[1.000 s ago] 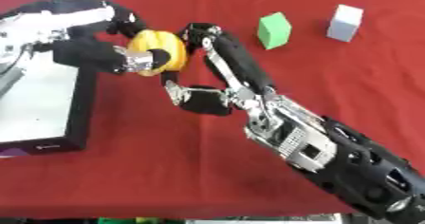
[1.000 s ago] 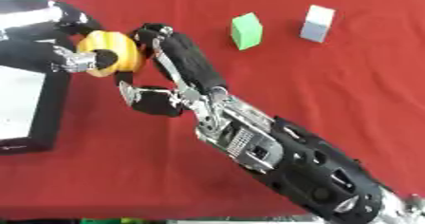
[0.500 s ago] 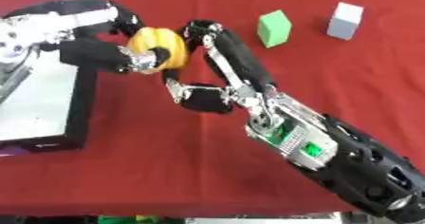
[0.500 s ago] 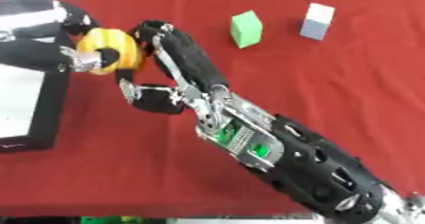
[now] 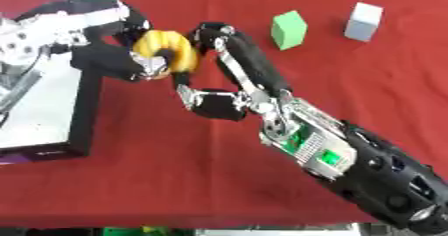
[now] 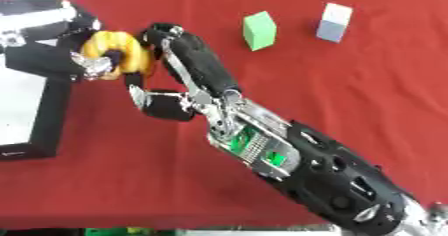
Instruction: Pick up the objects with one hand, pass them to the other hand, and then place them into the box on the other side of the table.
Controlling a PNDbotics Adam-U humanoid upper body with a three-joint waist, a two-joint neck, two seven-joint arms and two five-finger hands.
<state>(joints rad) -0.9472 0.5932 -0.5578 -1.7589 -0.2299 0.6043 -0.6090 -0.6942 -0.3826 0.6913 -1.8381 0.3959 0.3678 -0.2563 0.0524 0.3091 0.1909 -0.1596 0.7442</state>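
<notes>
One yellow pumpkin-like toy sits mid-handover at the left, near the box [image 5: 39,112]: the right hand [image 5: 229,80] pinches it while the left hand [image 5: 114,60] curls fingers round it. Placing remains; the green block [image 5: 288,29] and grey block [image 5: 363,21] wait far right.

Your right arm's forearm is a bulky black shell with round recesses along its side, and it narrows toward the wrist. Near the wrist an open silver panel exposes a grid-like board with green lit spots. The right hand [image 5: 232,87] has black padded fingers on silver metal linkages. Your left hand [image 5: 118,60] is black with silver fittings near the fingertips, and the left arm behind it has white and silver casing.
</notes>
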